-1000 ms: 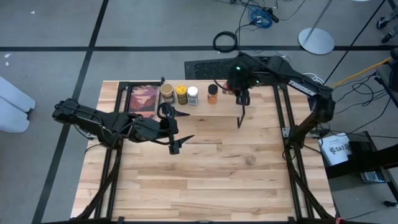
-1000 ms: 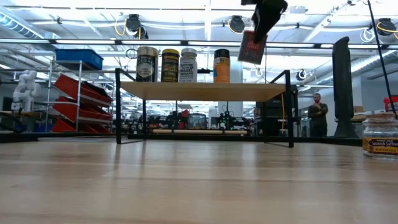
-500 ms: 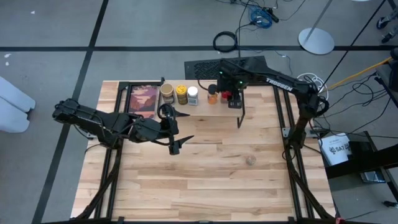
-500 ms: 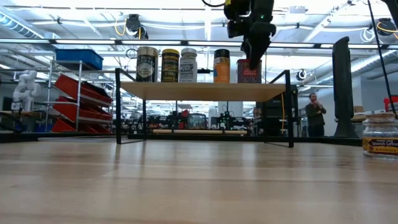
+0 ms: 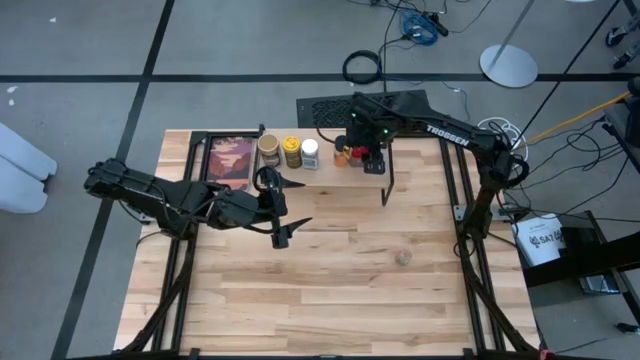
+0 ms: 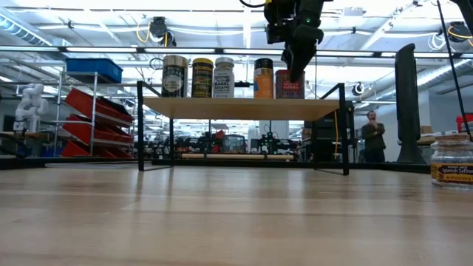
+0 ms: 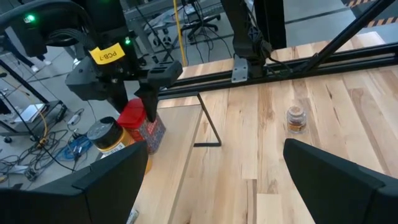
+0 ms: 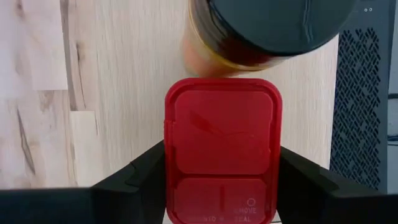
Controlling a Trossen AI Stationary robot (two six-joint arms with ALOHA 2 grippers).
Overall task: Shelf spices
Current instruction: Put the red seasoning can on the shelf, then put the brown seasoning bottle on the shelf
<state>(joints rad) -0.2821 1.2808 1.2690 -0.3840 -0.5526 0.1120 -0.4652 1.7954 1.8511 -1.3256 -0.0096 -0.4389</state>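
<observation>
Right tool [image 5: 372,160] over shelf [image 6: 240,108], fingers on both sides of red box [image 8: 222,160], touching it; grasp appears closed on box. Red box stands upright on shelf, just beside dark-lidded orange jar [image 6: 263,78], at right end of row. Tan jar [image 6: 174,76], yellow-lidded jar [image 6: 202,77], white-lidded jar [image 6: 223,77] also on shelf. Small grey-lidded jar [image 5: 402,257] alone on surface [image 5: 350,290], well apart. Left tool [image 5: 283,207] spread wide, empty, near shelf front.
</observation>
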